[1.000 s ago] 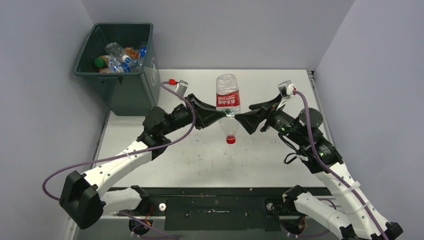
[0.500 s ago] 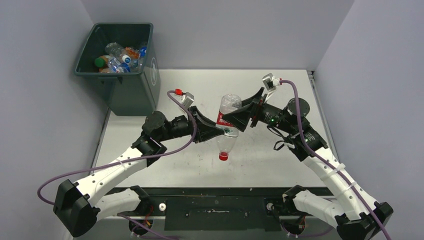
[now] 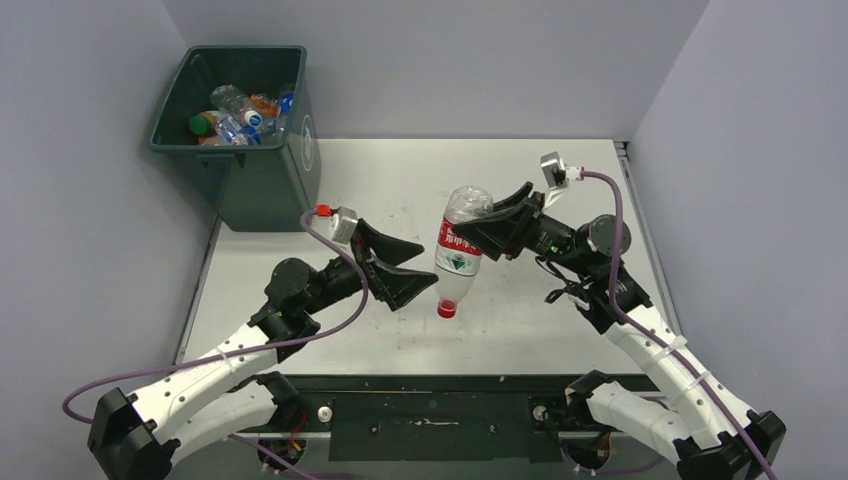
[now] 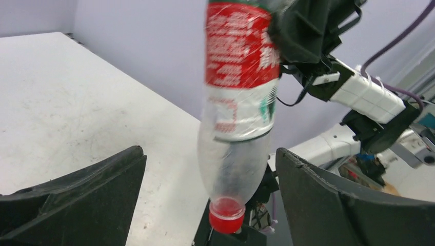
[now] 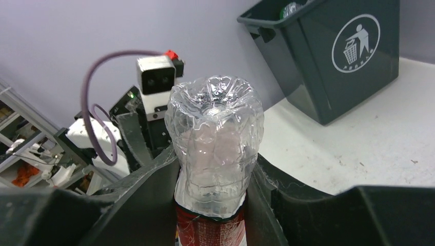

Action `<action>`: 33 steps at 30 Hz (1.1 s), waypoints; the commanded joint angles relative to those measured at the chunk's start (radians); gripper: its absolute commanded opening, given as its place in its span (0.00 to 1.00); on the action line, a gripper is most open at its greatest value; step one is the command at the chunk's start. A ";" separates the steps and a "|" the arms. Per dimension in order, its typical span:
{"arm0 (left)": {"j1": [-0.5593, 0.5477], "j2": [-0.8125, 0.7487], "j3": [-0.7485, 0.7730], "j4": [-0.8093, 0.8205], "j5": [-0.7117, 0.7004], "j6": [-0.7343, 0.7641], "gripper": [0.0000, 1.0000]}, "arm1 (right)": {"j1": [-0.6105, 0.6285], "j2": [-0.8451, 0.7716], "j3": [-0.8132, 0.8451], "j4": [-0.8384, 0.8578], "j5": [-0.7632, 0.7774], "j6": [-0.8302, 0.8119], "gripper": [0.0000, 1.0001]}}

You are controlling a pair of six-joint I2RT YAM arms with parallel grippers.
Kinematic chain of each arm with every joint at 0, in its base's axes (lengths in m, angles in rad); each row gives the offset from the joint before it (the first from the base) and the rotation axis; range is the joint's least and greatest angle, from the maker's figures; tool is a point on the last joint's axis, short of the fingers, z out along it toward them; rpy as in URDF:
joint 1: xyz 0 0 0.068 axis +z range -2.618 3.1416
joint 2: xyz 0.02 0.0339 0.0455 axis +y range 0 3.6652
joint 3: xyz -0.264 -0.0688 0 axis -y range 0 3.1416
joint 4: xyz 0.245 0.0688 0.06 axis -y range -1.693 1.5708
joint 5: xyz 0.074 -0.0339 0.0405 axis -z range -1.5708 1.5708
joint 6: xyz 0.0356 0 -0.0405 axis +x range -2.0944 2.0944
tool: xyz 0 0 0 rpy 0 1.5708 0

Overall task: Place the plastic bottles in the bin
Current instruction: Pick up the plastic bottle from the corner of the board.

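Note:
A clear plastic bottle [image 3: 457,258] with a red label hangs upside down above the table, its red cap [image 3: 446,310] lowest. My right gripper [image 3: 468,228] is shut on its upper part, just above the label, and the bottle [image 5: 215,128] fills the gap between the fingers. My left gripper [image 3: 430,266] stands open just left of the bottle and does not touch it. In the left wrist view the bottle [image 4: 238,102] hangs between and beyond the wide-apart fingers [image 4: 102,189]. The dark green bin [image 3: 262,180] stands at the far left and holds several bottles [image 3: 235,115].
The bin [image 5: 333,56] shows its white sticker in the right wrist view, on the white table [image 3: 560,330]. Grey walls close the scene at the back and on both sides. Purple cables loop from both wrists.
My left gripper has let go of the bottle, opened, and pulled back to the near left. My right gripper has shut on the bottle, which now hangs from it alone.

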State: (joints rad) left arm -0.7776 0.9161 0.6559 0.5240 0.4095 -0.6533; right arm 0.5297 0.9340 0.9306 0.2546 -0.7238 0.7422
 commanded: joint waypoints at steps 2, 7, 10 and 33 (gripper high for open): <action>-0.004 -0.119 -0.149 0.170 -0.164 -0.017 0.96 | -0.002 -0.106 -0.116 0.314 0.091 0.089 0.31; -0.003 -0.130 -0.176 0.168 0.001 -0.004 0.96 | -0.002 -0.135 -0.225 0.530 0.142 0.173 0.31; -0.004 -0.119 -0.184 0.168 0.081 -0.023 0.96 | 0.000 -0.136 -0.256 0.589 0.156 0.197 0.31; -0.092 -0.027 -0.111 0.129 0.105 -0.003 0.77 | 0.004 -0.120 -0.338 0.747 0.177 0.281 0.29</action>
State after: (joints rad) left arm -0.8635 0.9001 0.4957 0.6048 0.5488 -0.6441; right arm 0.5308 0.8257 0.5922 0.9363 -0.5529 1.0271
